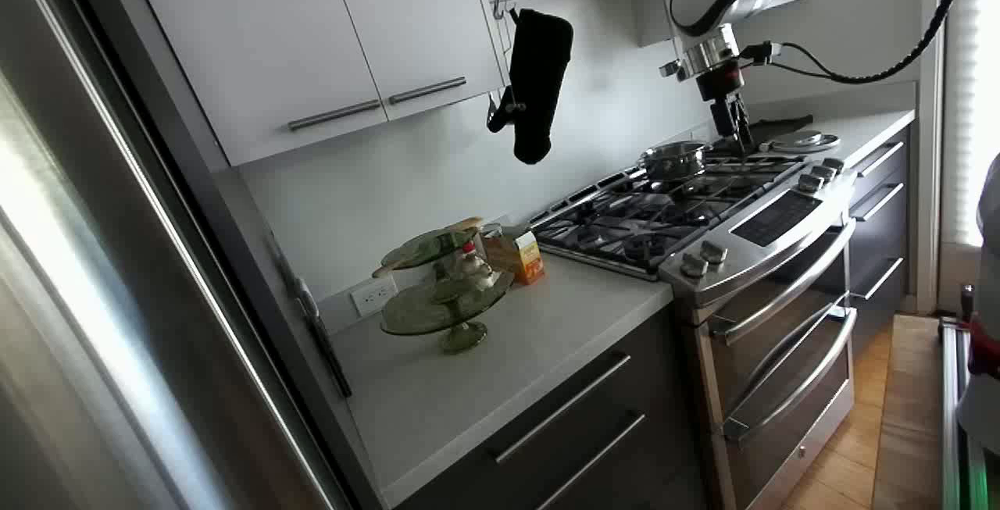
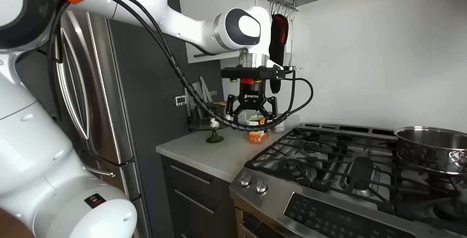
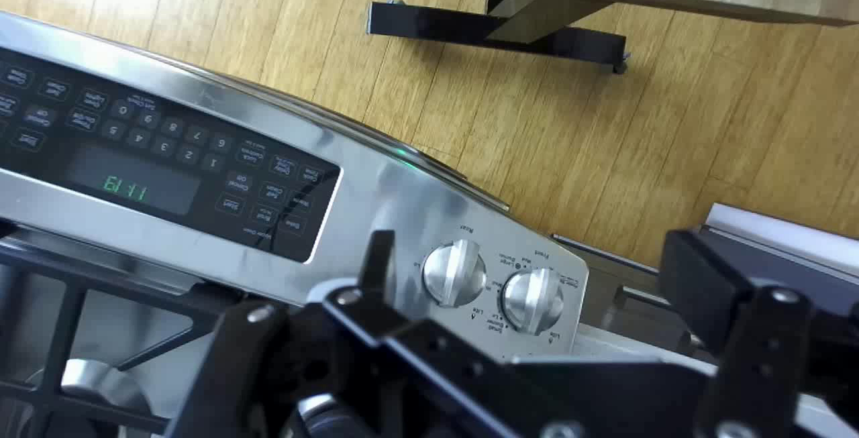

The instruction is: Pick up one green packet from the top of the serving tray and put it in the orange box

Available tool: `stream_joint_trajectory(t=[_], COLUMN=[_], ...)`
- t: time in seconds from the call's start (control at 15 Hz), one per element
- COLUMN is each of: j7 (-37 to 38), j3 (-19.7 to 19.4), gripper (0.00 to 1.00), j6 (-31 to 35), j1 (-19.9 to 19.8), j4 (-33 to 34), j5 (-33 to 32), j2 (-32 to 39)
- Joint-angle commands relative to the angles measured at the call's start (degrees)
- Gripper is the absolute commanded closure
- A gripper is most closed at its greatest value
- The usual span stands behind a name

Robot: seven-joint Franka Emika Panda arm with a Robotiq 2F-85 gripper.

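The gripper (image 2: 251, 119) hangs above the stove (image 3: 369, 203) near its front edge, aimed down, its jaws well apart and nothing between them — probably a ready pose, high enough to clear the pot (image 2: 430, 154). On the counter (image 1: 508, 369), the serving tray (image 1: 414, 315) stands toward the back edge, on the side nearer the fridge (image 2: 107, 110); its tiers seem meant to hold small things where they can be taken from above. The green packet belongs on the upper plate (image 1: 422, 251) by the task sentence, but it cannot be made out there; a tan strip (image 1: 469, 224) shows at the rim. The orange box (image 1: 529, 260) sits just beside the tray, near the edge that meets the stove; whether they touch cannot be told. The box's top looks open, likely so that a packet need only be let go over it. The pick seems not yet begun — the arm (image 2: 193, 32) must first travel toward the counter's back edge.
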Motion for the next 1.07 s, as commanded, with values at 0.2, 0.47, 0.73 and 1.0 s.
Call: stream_joint_trajectory(t=[0.2, 0.47, 0.73, 1.0], j7=[-0.22, -0.32, 1.16, 5.15], j3=[0.61, 1.55, 6.4, 11.35], gripper=[0.0, 0.0, 0.0, 0.0], j6=[-0.11, -0.12, -1.67, -3.14], j1=[-0.73, 0.01, 3.19, 6.78], j4=[0.14, 0.38, 1.66, 3.16], j5=[0.22, 0.23, 3.45, 10.61], j2=[0.14, -0.1, -0.6, -0.4])
